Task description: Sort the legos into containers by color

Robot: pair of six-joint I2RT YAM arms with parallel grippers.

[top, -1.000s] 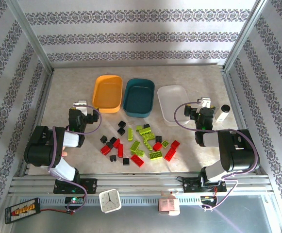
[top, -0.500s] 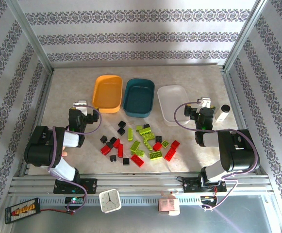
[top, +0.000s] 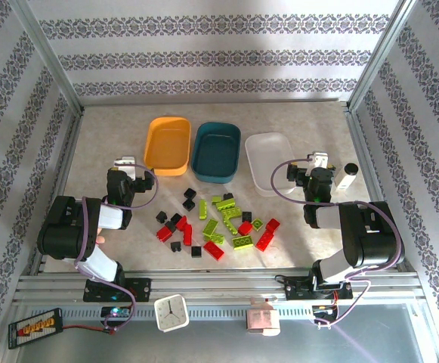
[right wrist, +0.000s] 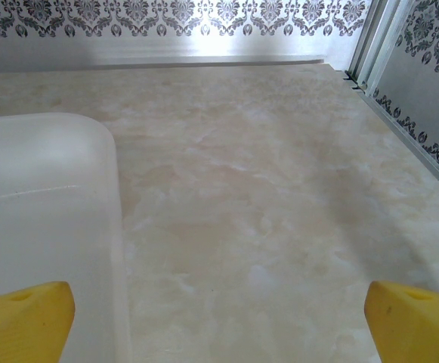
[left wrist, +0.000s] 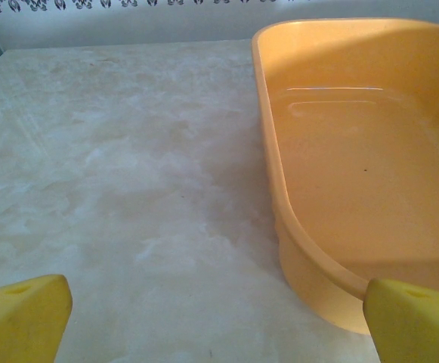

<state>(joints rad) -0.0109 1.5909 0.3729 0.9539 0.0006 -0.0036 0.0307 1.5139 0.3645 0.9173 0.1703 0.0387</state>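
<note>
Overhead: a shallow orange-yellow plastic tray (top: pixel 168 145), a dark teal plastic tray (top: pixel 216 151) and a translucent white plastic tray (top: pixel 270 160) stand in a row across the middle of the beige marbled table (top: pixel 109 136); small red, lime green and black studded plastic bricks (top: pixel 215 223) lie scattered toward its near edge, between the left gripper (top: pixel 127 162) and the right gripper (top: pixel 319 161). Left wrist: yellow fingertips (left wrist: pixel 23 318) spread wide apart, with the orange-yellow plastic tray just ahead on the right; right wrist: yellow fingertips (right wrist: pixel 23 318) likewise apart, with the translucent white plastic tray ahead on the left.

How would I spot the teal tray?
Three trays sit in a row on the table, beyond the lego pile. The teal tray is the middle one, between the orange tray and the white tray. It alone is dark.
</note>
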